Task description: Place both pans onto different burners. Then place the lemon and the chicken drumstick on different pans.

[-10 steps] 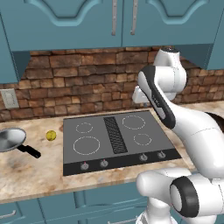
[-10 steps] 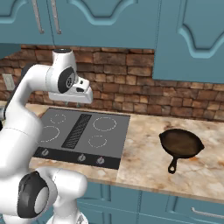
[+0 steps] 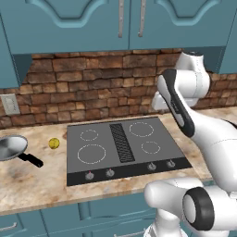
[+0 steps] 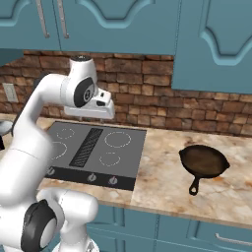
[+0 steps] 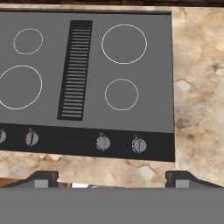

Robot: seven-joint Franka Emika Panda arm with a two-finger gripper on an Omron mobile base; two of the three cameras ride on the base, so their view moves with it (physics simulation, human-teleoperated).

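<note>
The shiny silver pan (image 3: 11,147) lies on the counter left of the cooktop (image 3: 122,143), its black handle toward the front. The yellow lemon (image 3: 54,143) sits between that pan and the cooktop. The dark brown pan (image 4: 204,161) rests on the counter right of the cooktop, handle toward the front. All the burners (image 5: 124,43) are bare. My gripper (image 5: 111,178) hangs high over the cooktop's right front part, pointing down, open, with nothing between its fingertips (image 5: 41,177). The chicken drumstick is out of view.
A black ribbed vent strip (image 5: 77,70) runs down the cooktop's middle and several knobs (image 5: 103,142) line its front edge. A brick wall (image 3: 92,88) and teal cabinets (image 4: 123,24) stand behind. Marbled counter (image 4: 162,172) lies between cooktop and brown pan.
The arm has swung slightly to the right over the cooktop. The pans and the lemon have stayed in place.
</note>
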